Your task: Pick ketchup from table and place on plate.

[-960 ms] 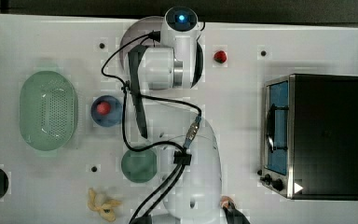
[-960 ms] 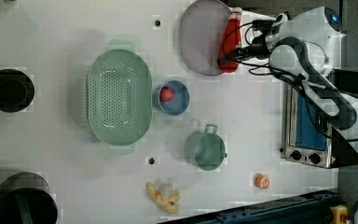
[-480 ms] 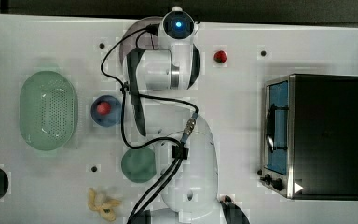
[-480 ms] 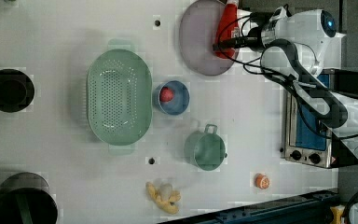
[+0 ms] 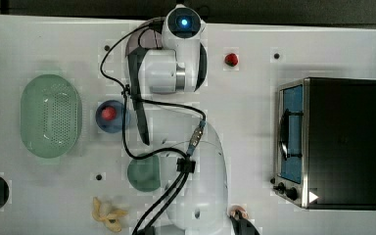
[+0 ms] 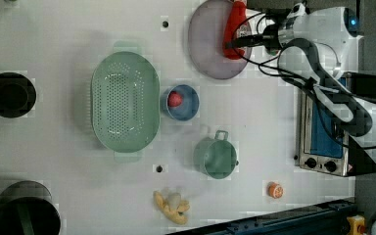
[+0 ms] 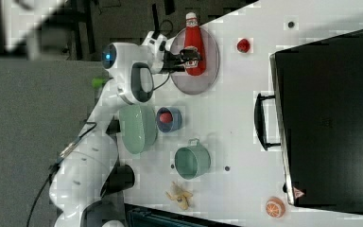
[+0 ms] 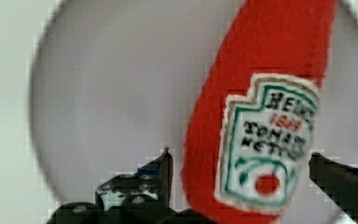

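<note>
The ketchup (image 8: 261,70), a red bottle with a white label, lies on its side on the pale lilac-grey plate (image 8: 112,93). In the left view the ketchup (image 6: 234,24) rests along the plate's (image 6: 208,44) right part. The right view shows the ketchup (image 7: 194,45) with its white cap past the plate's (image 7: 196,84) rim. My gripper (image 8: 240,156) straddles the bottle's lower body, open, with one black finger (image 8: 163,168) on each side and a gap to each. It also shows as the gripper (image 6: 235,43) and the gripper (image 7: 189,56).
A pale green perforated basket (image 6: 125,100), a blue bowl (image 6: 181,102) holding a red ball, and a green pot (image 6: 216,157) stand mid-table. A toaster oven (image 6: 323,132) sits at the left view's right. A strawberry (image 7: 243,45) lies beside the plate.
The jaws have spread apart and let go of the ketchup, which now rests on the plate. The arm moved it a little way along the plate.
</note>
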Tool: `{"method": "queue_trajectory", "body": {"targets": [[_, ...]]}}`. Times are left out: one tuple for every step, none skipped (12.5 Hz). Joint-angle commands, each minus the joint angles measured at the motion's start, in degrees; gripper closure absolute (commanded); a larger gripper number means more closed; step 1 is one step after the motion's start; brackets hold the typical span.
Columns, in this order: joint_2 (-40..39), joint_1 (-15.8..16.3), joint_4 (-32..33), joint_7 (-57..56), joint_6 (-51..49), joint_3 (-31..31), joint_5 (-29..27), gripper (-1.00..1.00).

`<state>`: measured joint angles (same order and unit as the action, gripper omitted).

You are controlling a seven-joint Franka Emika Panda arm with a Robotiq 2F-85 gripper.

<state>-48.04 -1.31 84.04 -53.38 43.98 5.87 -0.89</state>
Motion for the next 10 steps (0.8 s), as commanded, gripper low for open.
{"method": "queue_trajectory", "body": {"targets": [[11.15,-0.92,-1.75,8.57,-7.02,-0.46,0.07,-1.00],[13.50,-1.33,-1.74,13.55,-10.47,-0.46,0.08,-1.00],[15.85,-1.65,-1.74,18.31,-13.48,-0.46,0.08,-1.00],[18.06,-1.86,-1.72,22.82,-16.15,-0.52,0.09,-1.00],[20.37,-2.02,-1.65,27.02,-19.01,-0.58,0.10,-1.00],[22.65,-2.18,-1.43,30.43,-22.24,-0.66,0.10,-1.00],[25.16,-2.33,-0.80,32.95,-25.81,-0.77,0.10,-1.00],[27.76,-2.37,0.08,35.51,-28.90,-1.02,0.10,-1.00],[30.35,-2.42,1.34,38.42,-31.17,-1.40,0.12,-1.00],[33.05,-2.50,3.03,40.87,-32.57,-1.85,0.14,-1.00]]}}
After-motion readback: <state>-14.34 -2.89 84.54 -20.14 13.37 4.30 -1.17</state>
